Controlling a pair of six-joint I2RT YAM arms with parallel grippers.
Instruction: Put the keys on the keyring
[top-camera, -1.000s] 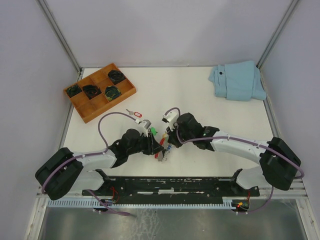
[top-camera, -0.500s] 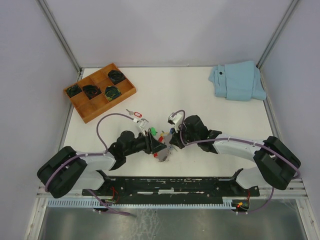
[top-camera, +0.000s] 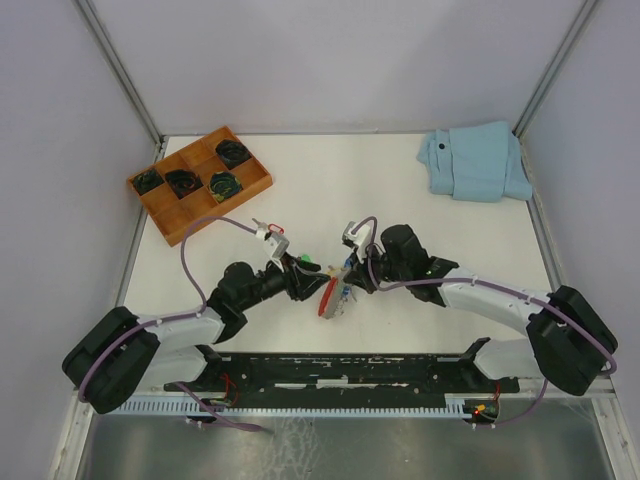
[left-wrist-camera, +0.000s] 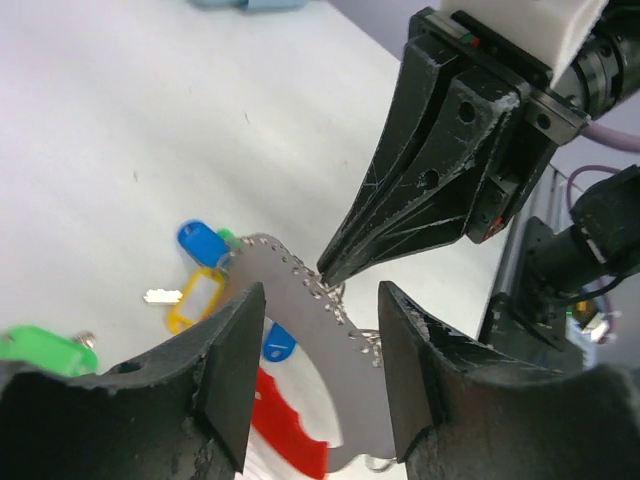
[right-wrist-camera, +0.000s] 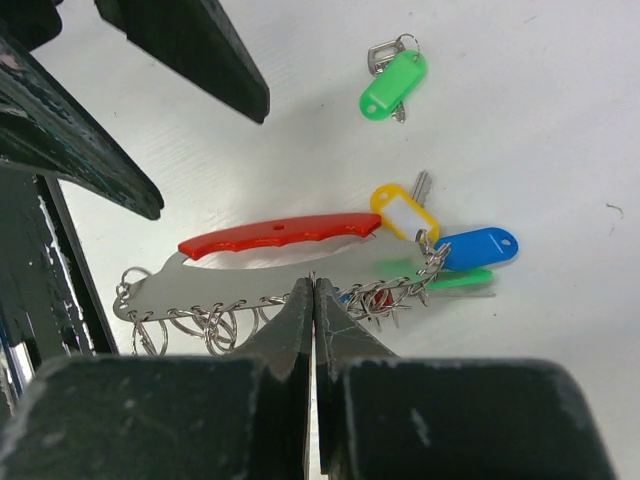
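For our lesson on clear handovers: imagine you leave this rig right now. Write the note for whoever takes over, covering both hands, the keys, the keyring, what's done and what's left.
Right hand: shut, pinching the edge of the grey strap on the keyring.
Left hand: open, both fingers on the red-handle side of that strap, holding nothing.
Green-tagged key: loose on the table, apart from the keyring.
Red-tagged key: also loose, farther from the keyring.
Done: keyring gripped.
Left: pick up each loose key and thread it on.
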